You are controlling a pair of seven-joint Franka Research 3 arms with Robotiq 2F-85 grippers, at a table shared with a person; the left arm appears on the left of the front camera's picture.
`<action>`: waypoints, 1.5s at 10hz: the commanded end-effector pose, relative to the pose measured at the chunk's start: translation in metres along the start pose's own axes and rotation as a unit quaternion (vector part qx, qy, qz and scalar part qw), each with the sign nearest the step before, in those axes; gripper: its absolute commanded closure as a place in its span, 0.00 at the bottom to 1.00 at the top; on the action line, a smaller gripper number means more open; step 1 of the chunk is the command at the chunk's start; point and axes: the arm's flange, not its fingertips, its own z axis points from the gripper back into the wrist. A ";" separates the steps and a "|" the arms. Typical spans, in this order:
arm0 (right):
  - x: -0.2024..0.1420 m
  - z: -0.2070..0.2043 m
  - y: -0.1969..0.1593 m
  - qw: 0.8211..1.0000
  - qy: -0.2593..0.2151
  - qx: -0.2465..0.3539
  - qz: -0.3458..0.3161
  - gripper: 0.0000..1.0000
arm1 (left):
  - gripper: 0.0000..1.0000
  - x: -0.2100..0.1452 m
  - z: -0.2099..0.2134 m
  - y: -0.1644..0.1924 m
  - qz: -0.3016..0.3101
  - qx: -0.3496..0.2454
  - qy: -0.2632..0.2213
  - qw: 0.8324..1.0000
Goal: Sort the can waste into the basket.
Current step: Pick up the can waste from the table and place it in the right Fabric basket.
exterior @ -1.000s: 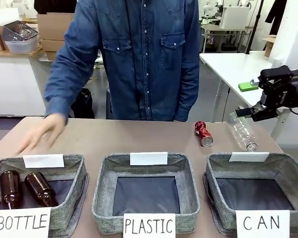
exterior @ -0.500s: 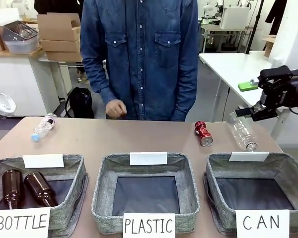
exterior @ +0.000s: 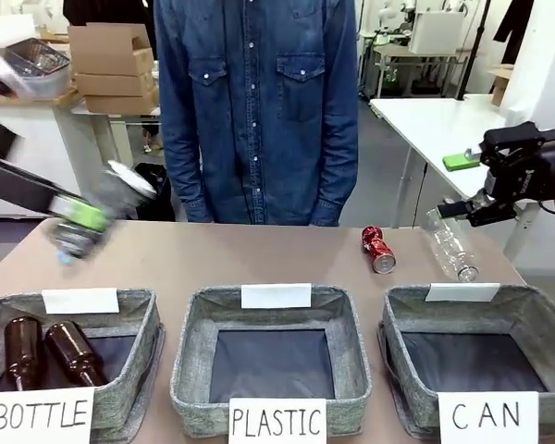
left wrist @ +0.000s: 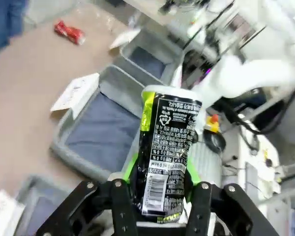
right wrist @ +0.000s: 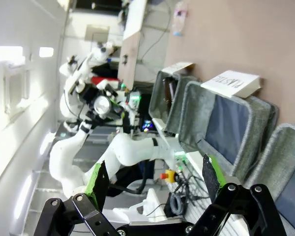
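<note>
A black-and-silver can (left wrist: 169,128) with a green stripe stands between my left gripper's (left wrist: 160,174) green pads, and the gripper is shut on it. From the front, that left gripper (exterior: 94,211) is blurred, holding the can (exterior: 122,188) above the table's far left. A red can (exterior: 379,250) lies on the table behind the grey basket (exterior: 536,310) labelled "CAN"; it also appears as the red can (left wrist: 69,32) in the left wrist view. My right gripper (exterior: 462,208) hovers at the far right, and its jaws (right wrist: 152,182) stand open with nothing between them.
A clear plastic bottle (exterior: 451,246) lies beside the red can, another plastic bottle (exterior: 71,245) at the far left. The BOTTLE basket (exterior: 139,305) holds two brown bottles; the PLASTIC basket (exterior: 347,305) sits in the middle. A person (exterior: 259,111) stands at the far edge.
The person's hand left a plastic bottle at the far left and drew back. My left arm has swung in from the left with the can. The right arm has not moved.
</note>
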 end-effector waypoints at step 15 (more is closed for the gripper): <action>-0.129 0.201 -0.011 0.963 -0.133 -0.235 -0.017 0.00 | 0.60 0.150 -0.411 -0.066 -0.227 -0.115 0.173 0.951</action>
